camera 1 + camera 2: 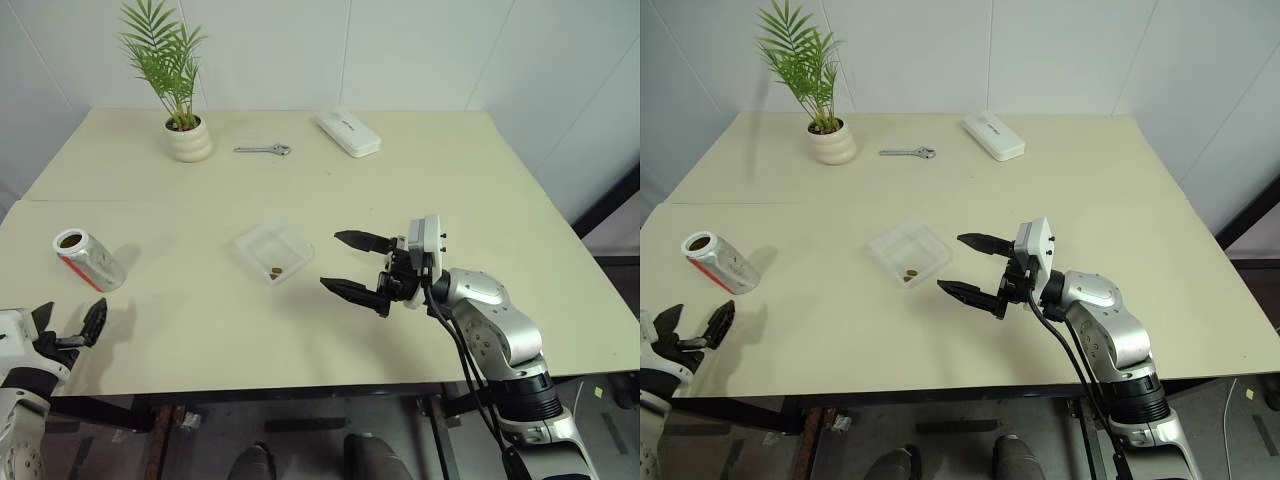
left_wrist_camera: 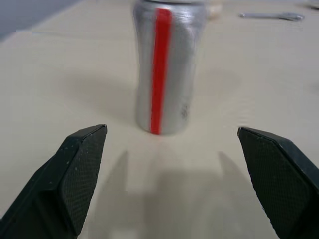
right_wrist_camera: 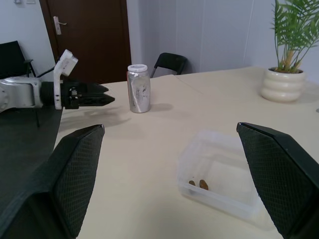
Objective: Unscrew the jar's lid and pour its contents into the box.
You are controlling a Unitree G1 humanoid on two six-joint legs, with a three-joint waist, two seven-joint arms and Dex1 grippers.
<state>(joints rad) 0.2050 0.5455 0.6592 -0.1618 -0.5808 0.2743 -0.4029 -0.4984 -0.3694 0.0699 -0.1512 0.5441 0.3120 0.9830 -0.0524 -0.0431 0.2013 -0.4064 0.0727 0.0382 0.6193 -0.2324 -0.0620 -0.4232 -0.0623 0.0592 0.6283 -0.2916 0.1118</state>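
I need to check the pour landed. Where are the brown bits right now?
In the head views the brown bits lie inside the clear box near the middle of the table, at its near edge, just left of the open right gripper.

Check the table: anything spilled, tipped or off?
Nothing spilled or tipped. The jar stands upright with its mouth open and no lid on it. A couple of brown bits lie inside the box. Wrench, white case and plant pot sit along the far edge.
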